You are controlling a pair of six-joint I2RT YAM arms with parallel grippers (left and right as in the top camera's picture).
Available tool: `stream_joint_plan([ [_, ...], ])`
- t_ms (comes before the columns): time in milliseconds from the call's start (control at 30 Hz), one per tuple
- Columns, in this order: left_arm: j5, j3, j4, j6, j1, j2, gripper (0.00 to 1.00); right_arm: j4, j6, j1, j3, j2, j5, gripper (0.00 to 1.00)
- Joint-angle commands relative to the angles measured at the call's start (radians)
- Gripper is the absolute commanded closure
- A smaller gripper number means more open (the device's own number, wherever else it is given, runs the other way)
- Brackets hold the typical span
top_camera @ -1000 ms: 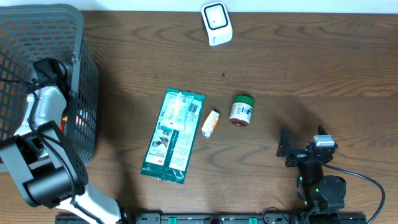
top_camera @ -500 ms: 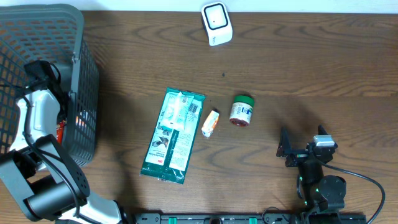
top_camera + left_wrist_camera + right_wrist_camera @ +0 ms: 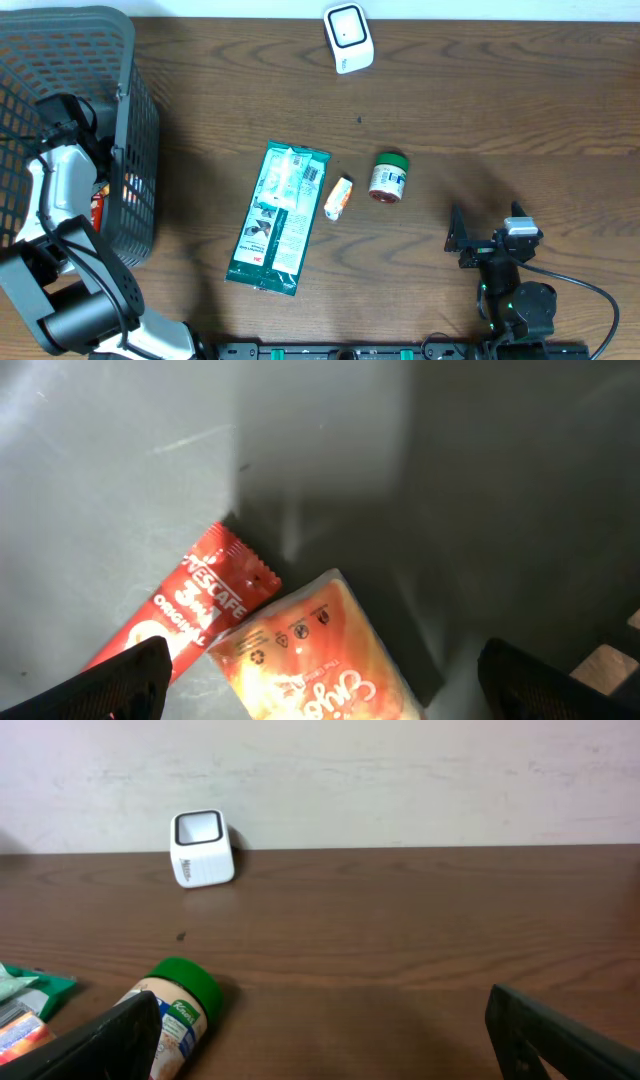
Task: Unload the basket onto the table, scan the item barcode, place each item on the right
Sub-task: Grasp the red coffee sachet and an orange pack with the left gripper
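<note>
Left gripper point(image 3: 335, 680) — jaws spread wide, holding nothing — hangs inside the basket point(image 3: 130, 120), above a red Nescafé stick point(image 3: 200, 610) and an orange packet point(image 3: 310, 650) lying side by side on the basket floor. Right gripper point(image 3: 325, 1040), equally wide and empty, rests farthest from the basket, at the near edge of the table point(image 3: 500, 100). Outside the basket: green pack point(image 3: 278, 218) nearest, then small sachet point(image 3: 339, 197), then green-lidded jar point(image 3: 388, 177); white scanner point(image 3: 348, 37) well apart from the basket, at the far edge
</note>
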Motion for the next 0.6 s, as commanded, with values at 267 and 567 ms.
stream_joint_plan([
  [267,-0.157,-0.027,-0.054,0.078,-0.002,0.050,0.01,-0.003,0.013,0.009,-0.001,-0.001,0.006,0.01],
  [567,-0.306,-0.027,-0.105,0.140,-0.002,0.050,0.01,-0.003,0.013,0.009,-0.001,-0.001,0.006,0.01],
])
